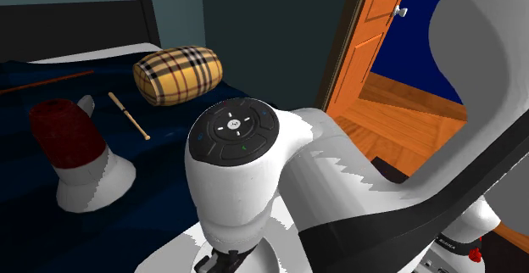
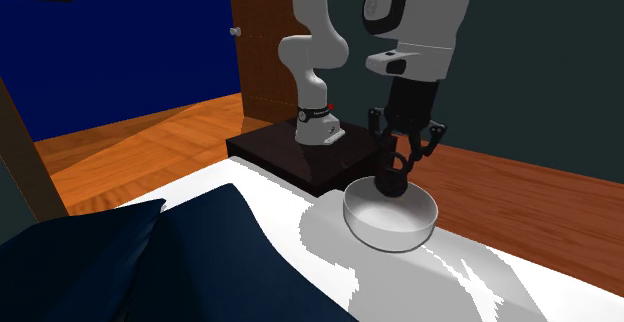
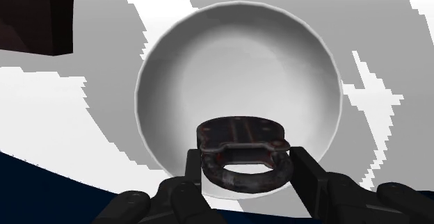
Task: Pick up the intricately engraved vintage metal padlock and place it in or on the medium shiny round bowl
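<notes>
my pincer [image 3: 245, 165] is shut on the padlock [image 3: 240, 138]; the two fingers [image 3: 311, 179] stand only as far apart as the lock is wide, clasping it at its loop, with the dark, worn body hanging below; the padlock is off the bed and over the bowl [image 3: 236, 56], above the inside close to the rim nearest me, not over the middle.

in the second exterior view my pincer [image 2: 403, 155] points straight down; the padlock [image 2: 390, 182] hangs from it at about the height of the far rim of the bowl [image 2: 392, 232]; whether lock and bowl touch i cannot tell; the bowl is round, pale grey-white and smooth; it sits on a white sheet [image 2: 300, 235] beside a dark blue cover [image 2: 150, 265]; my stand [image 2: 290, 160], a dark box, is just behind the bowl there, and my arm [image 2: 315, 50] rises from it and bends over the bowl; behind lie a wood floor [image 2: 150, 140] and a blue wall [image 2: 130, 40].

in the shoulder view my arm [image 1: 246, 169] takes up the front; beyond it, on the cover [image 1: 161, 203], lie a plaid bolster [image 1: 178, 75], a thin stick [image 1: 129, 115] near it, and a red and white lump [image 1: 76, 153]; a black headboard [image 1: 76, 21] stands at the back; an orange door [image 1: 373, 34] is open at that view's right.
</notes>
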You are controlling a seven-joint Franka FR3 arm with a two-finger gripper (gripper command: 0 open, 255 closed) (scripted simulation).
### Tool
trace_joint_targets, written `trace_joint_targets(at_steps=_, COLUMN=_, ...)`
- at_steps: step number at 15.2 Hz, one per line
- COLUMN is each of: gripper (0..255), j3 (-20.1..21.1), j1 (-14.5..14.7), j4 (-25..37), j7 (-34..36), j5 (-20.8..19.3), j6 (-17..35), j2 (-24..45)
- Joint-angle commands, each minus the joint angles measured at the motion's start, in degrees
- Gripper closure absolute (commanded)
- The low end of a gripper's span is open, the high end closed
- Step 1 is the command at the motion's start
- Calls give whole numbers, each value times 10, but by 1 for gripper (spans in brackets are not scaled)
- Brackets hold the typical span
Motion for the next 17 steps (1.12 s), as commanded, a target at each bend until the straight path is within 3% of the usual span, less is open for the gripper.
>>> trace_joint_targets(at_steps=1, gripper=255, j3=-3, j1=3, j4=-4, j7=10, j5=-13, j6=13, j2=13)
trace_joint_targets(at_steps=10, gripper=255, j3=-7, j1=6, j4=-7, j7=17, j5=-22, j6=22, j2=22)
trace_joint_targets(at_steps=11, gripper=0, j3=-7, j1=6, j4=-7, j7=17, j5=-22, j6=23, j2=22)
trace_joint_targets(at_steps=17, gripper=0, j3=-1, j1=3, j4=-1, j7=8, j5=-8, j6=7, j2=8)
